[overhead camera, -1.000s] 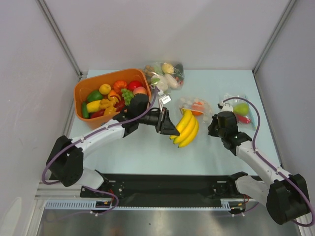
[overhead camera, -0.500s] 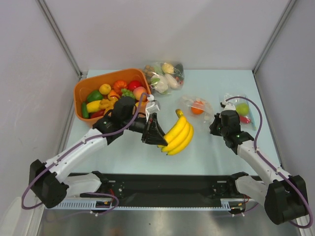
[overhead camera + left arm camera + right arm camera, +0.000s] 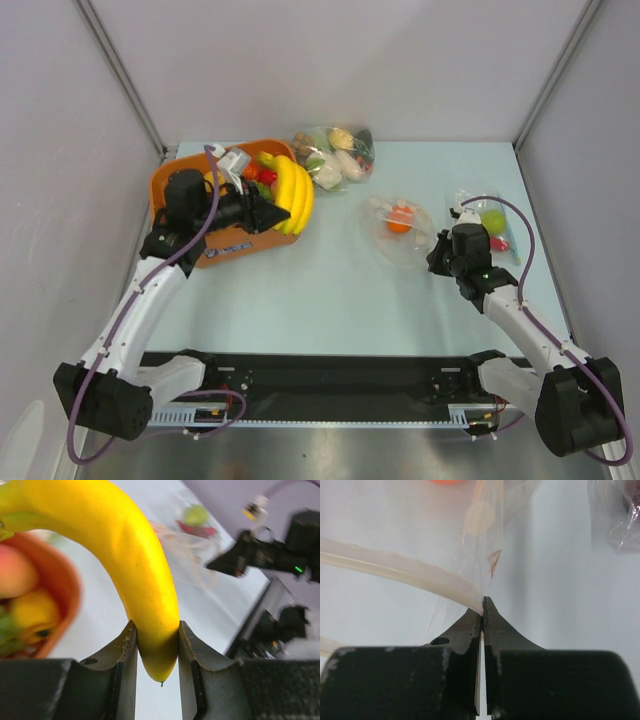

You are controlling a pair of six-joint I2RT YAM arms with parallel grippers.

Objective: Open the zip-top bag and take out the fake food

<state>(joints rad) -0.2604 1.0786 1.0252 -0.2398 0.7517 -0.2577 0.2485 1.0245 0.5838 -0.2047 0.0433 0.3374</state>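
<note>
- Two arms reach over a pale blue table; entries run from left to right.
- Far left, an orange basket is heaped with fake food in green, yellow and red.
- Next, the left gripper: its fingers pinch the lower end of the yellow bananas. The bunch hangs over the basket's right rim and blocks much of the left wrist view.
- At the far edge, just right of the basket, lies a closed bag of mixed toys.
- Right of centre, the clear zip-top bag rests on the table with its near right edge held up. An orange fruit and pale slices are inside.
- At that bag's near right edge, the right gripper has its fingers pressed together on the film, beside the zip strip.
- Just behind the right wrist, a third bag holds a green fruit and a red piece.
- Change over the last second: the bananas were held at mid-table beside the zip-top bag, and the left arm has swung them left to the basket. The right gripper has barely shifted. The zip-top bag now lies wider and fully in sight.
</note>
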